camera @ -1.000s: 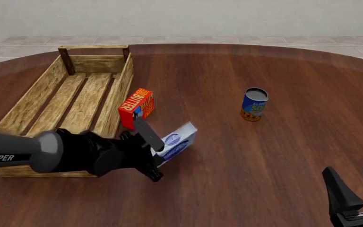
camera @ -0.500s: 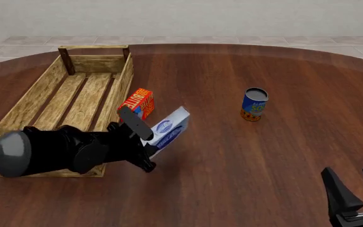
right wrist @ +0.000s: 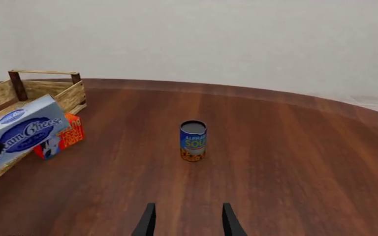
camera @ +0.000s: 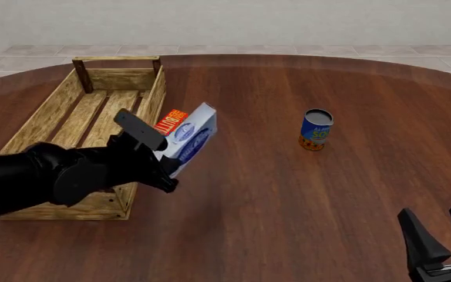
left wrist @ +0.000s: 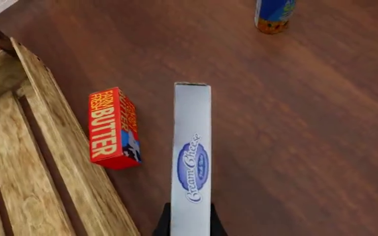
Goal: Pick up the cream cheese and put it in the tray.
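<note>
Evidently light and stiff, the cream cheese (camera: 187,138) is a thin cardboard box with smooth printed faces, likely slippery, best pinched across its narrow thickness. At left centre of the front view the left tool (camera: 157,158) clamps its near end, lifted beside the slatted rough-wood tray (camera: 148,117). Right tool (right wrist: 185,222) gapes, holding nothing.

Cream cheese (right wrist: 25,130) raised beside tray (right wrist: 45,93), butter box (right wrist: 63,137), soup can (right wrist: 193,141)

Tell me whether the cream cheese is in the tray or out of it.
Out. The cream cheese is held in the left gripper, lifted beside the tray, not inside its walls.
</note>
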Tool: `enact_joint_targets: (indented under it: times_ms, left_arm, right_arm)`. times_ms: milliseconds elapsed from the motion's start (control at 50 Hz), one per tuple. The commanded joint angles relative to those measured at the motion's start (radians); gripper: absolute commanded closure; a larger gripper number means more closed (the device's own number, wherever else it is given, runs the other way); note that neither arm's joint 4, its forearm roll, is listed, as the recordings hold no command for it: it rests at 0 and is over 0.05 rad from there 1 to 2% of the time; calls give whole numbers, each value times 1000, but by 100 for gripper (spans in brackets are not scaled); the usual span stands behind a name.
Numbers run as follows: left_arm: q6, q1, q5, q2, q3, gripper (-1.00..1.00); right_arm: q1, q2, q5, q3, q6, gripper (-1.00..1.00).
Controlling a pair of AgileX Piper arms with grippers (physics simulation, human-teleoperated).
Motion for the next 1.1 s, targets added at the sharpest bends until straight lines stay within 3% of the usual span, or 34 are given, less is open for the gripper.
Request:
enact_joint_targets:
  times_ms: [20,560,1100]
  left_arm:
    - [13,67,23,-68,-12,100]
    - [-48,245,123,-140,-105,100]
    - [-80,457,83,-21,-145,100]
  right_arm:
    - [4,0,0,0,-2,-100]
    - [3,0,-3,0,-8,-100]
    - [7,0,-1,0,-10,-100]
